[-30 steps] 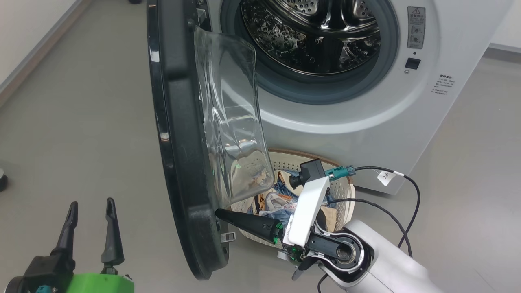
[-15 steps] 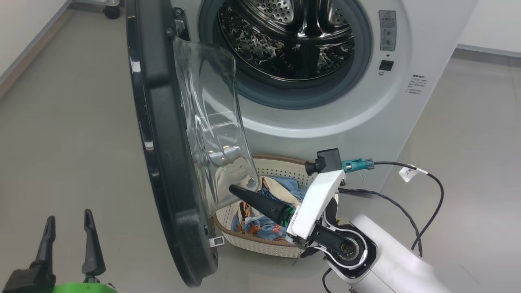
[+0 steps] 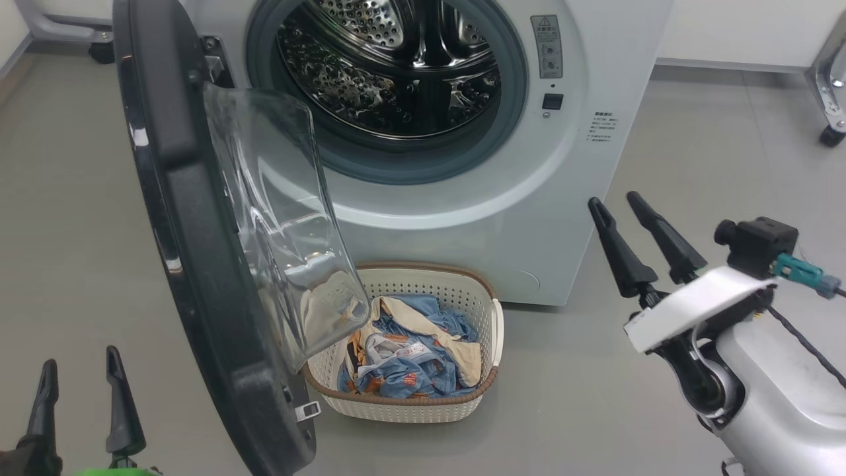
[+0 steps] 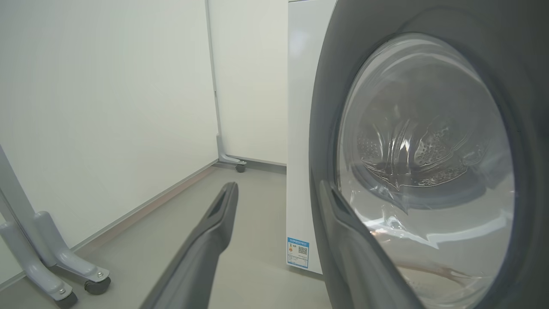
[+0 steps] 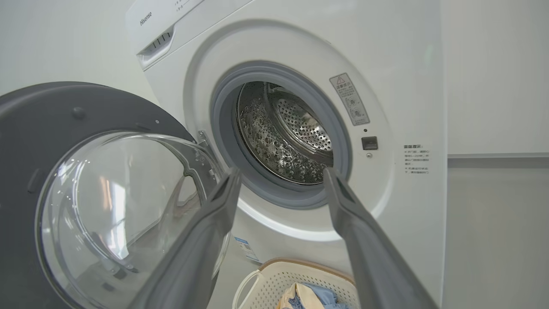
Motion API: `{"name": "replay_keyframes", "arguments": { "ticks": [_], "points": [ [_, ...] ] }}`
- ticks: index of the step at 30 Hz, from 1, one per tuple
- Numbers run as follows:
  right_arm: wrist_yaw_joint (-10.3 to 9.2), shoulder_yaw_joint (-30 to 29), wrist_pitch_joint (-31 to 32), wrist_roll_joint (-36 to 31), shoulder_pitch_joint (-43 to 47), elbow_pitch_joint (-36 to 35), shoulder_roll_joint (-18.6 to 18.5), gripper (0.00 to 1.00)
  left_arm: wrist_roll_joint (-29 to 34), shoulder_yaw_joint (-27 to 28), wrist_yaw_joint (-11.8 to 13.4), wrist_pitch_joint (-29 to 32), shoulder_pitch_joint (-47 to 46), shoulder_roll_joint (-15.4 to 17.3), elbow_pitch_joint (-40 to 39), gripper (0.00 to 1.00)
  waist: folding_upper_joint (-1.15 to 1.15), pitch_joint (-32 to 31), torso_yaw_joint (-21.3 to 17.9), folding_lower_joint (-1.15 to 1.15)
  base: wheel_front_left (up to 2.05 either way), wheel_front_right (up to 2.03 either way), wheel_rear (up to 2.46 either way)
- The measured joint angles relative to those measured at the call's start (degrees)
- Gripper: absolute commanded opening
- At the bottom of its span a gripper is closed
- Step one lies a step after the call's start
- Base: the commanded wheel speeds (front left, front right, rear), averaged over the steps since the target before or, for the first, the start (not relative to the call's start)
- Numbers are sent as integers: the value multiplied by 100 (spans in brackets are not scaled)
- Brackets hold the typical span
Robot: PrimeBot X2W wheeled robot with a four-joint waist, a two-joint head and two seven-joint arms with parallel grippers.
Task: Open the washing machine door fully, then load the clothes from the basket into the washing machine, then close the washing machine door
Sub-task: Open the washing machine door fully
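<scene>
Right pincer, head view: apart, empty, right of basket; left pincer apart, empty, outside washing machine door. Glass bowl overhangs basket's left end and clothes inside; reach likely knocks it, swinging door. Left wrist view: pincer close to door rim, nudge could push it shut. Right wrist view: drum mouth high above basket; trailing garment may snag or drop

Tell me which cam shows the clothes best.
Head view: the clothes lie in the basket, seen from above, mostly unobstructed. Right wrist view catches a cream-and-blue scrap of them at its bottom edge. Left wrist view faces the outer side of the washing machine door.
</scene>
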Motion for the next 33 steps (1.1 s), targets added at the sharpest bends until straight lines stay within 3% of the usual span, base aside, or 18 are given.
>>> {"name": "replay_keyframes", "arguments": {
  "ticks": [4,9,17,24,33],
  "points": [
    [-92,-56,-575,-806,272,294,-305,100,21,43,0,0,143,-1,-14,100,0,-14,-163,0,0,0,0],
    [-581,-280,-279,-1386,665,415,-366,100,22,80,-1,0,218,-1,-16,100,0,-33,-349,0,0,0,0],
    [-1376,-1682,-181,-2610,1305,-162,-174,100,16,53,-13,0,257,-1,-11,100,0,-133,-524,0,0,0,0],
    [-1376,-2174,-181,-3226,2242,-326,218,100,-45,127,-11,0,454,0,-22,100,0,-234,-632,0,0,0,0],
    [-1376,-2674,-181,-3671,2648,-588,520,100,-44,105,-12,0,549,0,-15,100,0,-315,-728,0,0,0,0]
  ]
}}
